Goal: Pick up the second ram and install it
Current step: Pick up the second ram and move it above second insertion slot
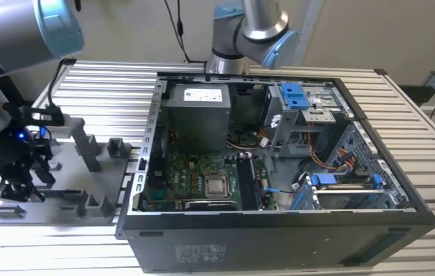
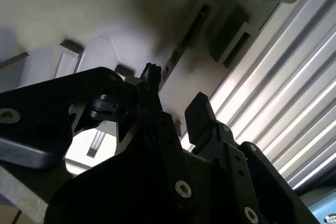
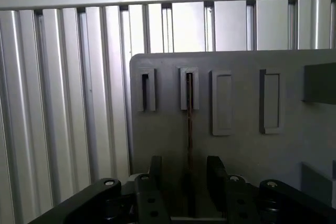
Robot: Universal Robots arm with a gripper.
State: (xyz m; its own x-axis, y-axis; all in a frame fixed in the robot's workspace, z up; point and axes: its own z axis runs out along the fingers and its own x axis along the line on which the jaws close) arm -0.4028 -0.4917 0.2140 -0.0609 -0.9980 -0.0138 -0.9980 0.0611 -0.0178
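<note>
One arm reaches straight down over the holder tray (image 1: 68, 164) near the bench's (image 1: 110, 75) edge at the exterior view's left. Its gripper (image 3: 186, 174) has jaws spread, straddling the second ram (image 3: 189, 124), which stands on edge in a tray slot.

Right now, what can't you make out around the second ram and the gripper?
- Second ram, near end: first wrist view, hidden behind the open gripper and cut off by the picture's edge.
- Its chip face: edge-on in the first wrist view, in shadow in the second wrist view.
- Its seat in the holder tray: exterior view, screened by the gripper.
- Memory slots: exterior view, too dark and small to tell what is seated.
</note>
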